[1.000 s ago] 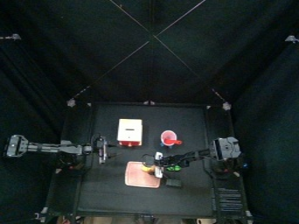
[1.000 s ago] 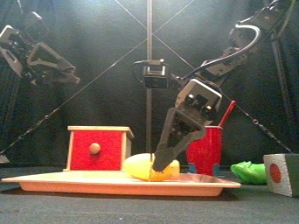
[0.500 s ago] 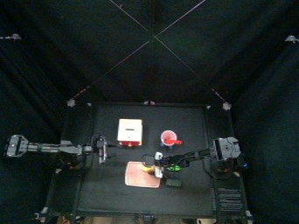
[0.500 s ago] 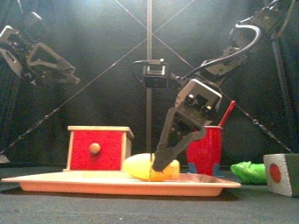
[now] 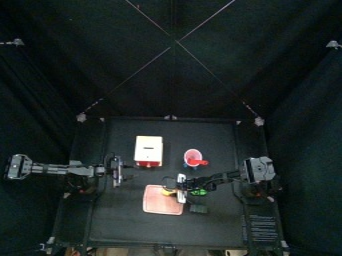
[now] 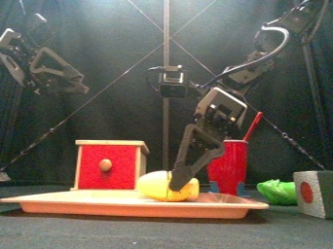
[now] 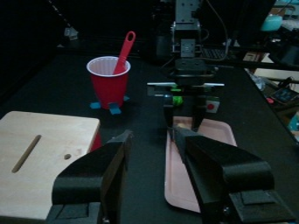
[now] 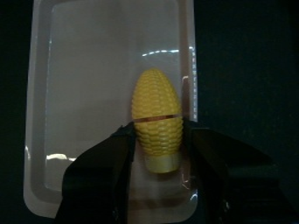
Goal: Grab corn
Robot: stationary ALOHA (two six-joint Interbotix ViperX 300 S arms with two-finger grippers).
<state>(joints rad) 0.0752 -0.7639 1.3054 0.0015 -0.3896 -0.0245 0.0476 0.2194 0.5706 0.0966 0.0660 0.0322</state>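
The corn (image 8: 158, 118) is a small yellow cob lying on the pale pink board (image 8: 82, 70). In the front view the corn (image 6: 169, 185) rests near the board's (image 6: 78, 201) middle. My right gripper (image 8: 160, 131) reaches down over it, open, with one jaw on each side of the cob's thick end and only narrow gaps left. From above, the right gripper (image 5: 177, 190) hangs over the board (image 5: 156, 206). My left gripper (image 7: 152, 138) rests open and empty at the table's left side (image 5: 120, 170).
A red cup (image 6: 232, 165) holding a red spoon stands just behind the board, also seen from above (image 5: 195, 158). A wooden box with a red front (image 6: 109, 163) stands at the back left. A small green piece (image 6: 276, 190) and a block with a red dot (image 6: 313, 195) lie at the right.
The right gripper's jaws have drawn in a little towards the corn. The left arm and all the objects have stayed in place.
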